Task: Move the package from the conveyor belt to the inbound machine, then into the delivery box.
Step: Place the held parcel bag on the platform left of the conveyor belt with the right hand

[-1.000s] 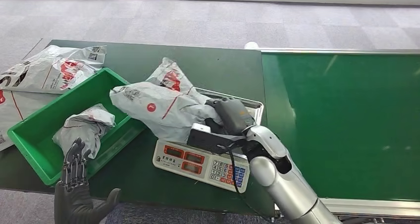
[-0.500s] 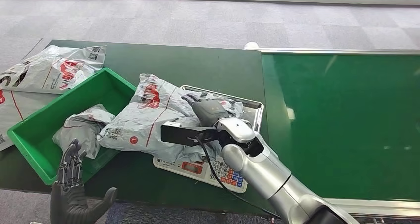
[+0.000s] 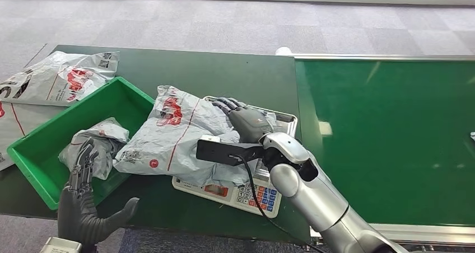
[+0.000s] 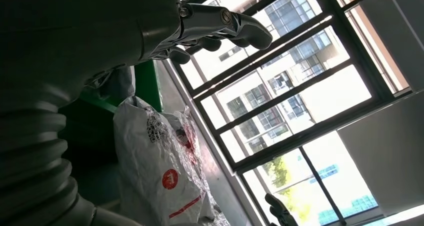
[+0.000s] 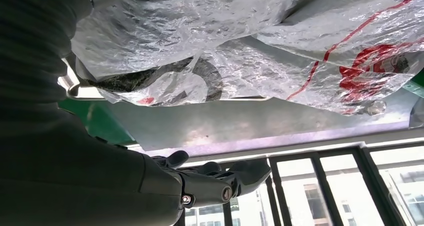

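Grey package [image 3: 179,132] lying across scale [image 3: 235,188] and green bin [image 3: 39,152] rim, near worktop front edge. Right robot hand [image 3: 246,121] flat on package, fingers spread, gripping nothing. Left robot hand [image 3: 84,202] wide, empty, at front edge.

Around the scale [image 3: 232,180], you have:
- Pan: covered by the grey package [image 3: 179,135], which spills over the green bin [image 3: 39,155] rim.
- Left of it: bin partly occupied by a second bag [image 3: 101,144].
- Right of it: bare conveyor belt [image 3: 386,135], open passage.
- Behind it: bare tabletop [image 3: 224,74].
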Controlling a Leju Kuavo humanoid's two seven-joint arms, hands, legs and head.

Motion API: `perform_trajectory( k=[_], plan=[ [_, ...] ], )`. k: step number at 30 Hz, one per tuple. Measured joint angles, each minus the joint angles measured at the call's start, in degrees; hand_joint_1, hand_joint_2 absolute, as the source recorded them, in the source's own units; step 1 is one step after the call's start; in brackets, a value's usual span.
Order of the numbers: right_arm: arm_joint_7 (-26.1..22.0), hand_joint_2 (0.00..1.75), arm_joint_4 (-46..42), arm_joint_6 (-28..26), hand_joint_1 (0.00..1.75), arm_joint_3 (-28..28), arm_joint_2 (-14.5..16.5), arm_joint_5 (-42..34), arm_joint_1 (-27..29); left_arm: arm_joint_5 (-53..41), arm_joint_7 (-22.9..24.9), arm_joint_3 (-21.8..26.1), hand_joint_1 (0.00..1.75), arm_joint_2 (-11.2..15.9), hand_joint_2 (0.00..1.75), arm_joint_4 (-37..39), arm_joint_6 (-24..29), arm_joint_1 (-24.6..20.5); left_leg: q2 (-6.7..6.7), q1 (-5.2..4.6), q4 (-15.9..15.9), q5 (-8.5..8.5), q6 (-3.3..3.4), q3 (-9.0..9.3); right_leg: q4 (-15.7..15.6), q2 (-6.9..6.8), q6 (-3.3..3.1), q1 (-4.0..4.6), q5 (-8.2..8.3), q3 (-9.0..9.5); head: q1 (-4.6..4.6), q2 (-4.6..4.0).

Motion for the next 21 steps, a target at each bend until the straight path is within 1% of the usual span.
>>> perform_trajectory(
  k=[5, 6, 8, 10, 12, 14, 17, 18, 19, 20, 21],
  plan=[
    [-0.58, 1.75, -0.98, 0.02, 0.00, -0.32, -0.28, -0.57, 0.39, -0.27, 0.08, 0.00, 0.00, 0.04, 1.75, 0.00, -0.01, -0.41, 0.00, 0.00, 0.00, 0.00, 0.00, 0.00, 0.00, 0.01, 0.00, 0.00, 0.00, -0.01, 0.00, 0.00],
    [-1.60, 1.75, -1.25, 0.11, 0.00, -0.50, -0.36, -1.65, 0.64, -0.90, 0.40, 0.00, 0.00, 0.10, 1.75, 0.01, -0.07, -0.58, 0.00, 0.00, 0.00, 0.00, 0.00, 0.01, 0.00, 0.00, 0.00, 0.00, 0.00, -0.03, -0.01, 0.00],
    [-5.42, 1.75, -2.56, 0.72, 0.00, -1.32, -0.85, -6.44, 1.94, -3.30, 2.27, -0.01, 0.00, 0.35, 1.75, 0.16, -0.54, -1.67, -0.06, 0.00, 0.02, 0.01, 0.00, 0.02, -0.01, -0.08, 0.00, 0.00, 0.00, -0.08, -0.01, 0.00],
    [-9.96, 1.75, -5.38, 1.35, 0.00, -2.77, -2.00, -12.45, 4.59, -6.38, 5.99, -0.10, 0.00, 0.76, 1.75, 0.63, -1.38, -4.29, -0.21, 0.01, 0.04, 0.02, 0.00, 0.00, -0.03, -0.26, 0.00, 0.00, -0.01, -0.08, -0.02, 0.00],
    [-13.74, 1.75, -9.00, 1.54, 0.00, -4.99, -3.54, -17.40, 8.27, -8.75, 11.04, -0.43, 0.00, 1.19, 1.75, 1.43, -2.39, -8.02, -0.32, 0.01, 0.05, 0.02, 0.00, -0.02, -0.04, -0.40, 0.01, -0.01, -0.02, -0.03, -0.01, 0.00],
    [-17.27, 1.75, -12.35, 2.36, 0.00, -7.93, -4.78, -22.91, 12.43, -10.31, 16.15, -1.26, 0.00, 1.64, 1.75, 2.63, -3.68, -12.44, -0.34, 0.00, 0.06, 0.03, 0.01, -0.06, -0.04, -0.43, 0.02, -0.02, 0.01, -0.02, -0.01, 0.00],
    [-21.38, 1.75, -16.68, 3.69, 0.00, -13.66, -5.69, -31.78, 18.76, -13.44, 23.12, -4.01, 0.00, 2.20, 1.75, 5.27, -6.57, -19.36, -0.34, -0.01, 0.09, 0.06, 0.03, -0.10, -0.04, -0.43, 0.04, -0.04, 0.06, -0.01, -0.01, 0.00],
    [-22.59, 1.75, -18.18, 2.90, 0.00, -16.14, -5.69, -34.36, 21.09, -15.11, 25.84, -5.38, 0.00, 2.29, 1.75, 6.39, -8.09, -21.48, -0.35, -0.02, 0.10, 0.06, 0.03, -0.11, -0.05, -0.44, 0.04, -0.05, 0.07, -0.01, 0.00, 0.00],
    [-23.93, 1.75, -19.72, 0.71, 0.00, -18.75, -5.32, -36.23, 23.52, -16.89, 28.46, -6.83, 0.00, 2.33, 1.75, 7.59, -9.76, -23.46, -0.37, -0.03, 0.10, 0.06, 0.04, -0.13, -0.05, -0.47, 0.05, -0.06, 0.07, -0.02, 0.00, 0.00],
    [-25.63, 1.75, -21.59, -3.45, 0.00, -21.61, -4.44, -37.53, 25.94, -18.91, 31.11, -8.49, 0.00, 2.22, 1.75, 9.11, -11.71, -25.37, -0.40, -0.05, 0.11, 0.07, 0.05, -0.17, -0.05, -0.50, 0.05, -0.07, 0.07, -0.06, 0.00, 0.00],
    [-27.47, 1.75, -23.74, -9.15, 0.00, -24.58, -3.12, -38.51, 28.12, -20.94, 33.48, -10.26, 0.00, 2.00, 1.75, 10.92, -13.71, -27.23, -0.43, -0.07, 0.12, 0.08, 0.05, -0.22, -0.05, -0.52, 0.06, -0.08, 0.08, -0.12, -0.01, 0.00]
  ],
)
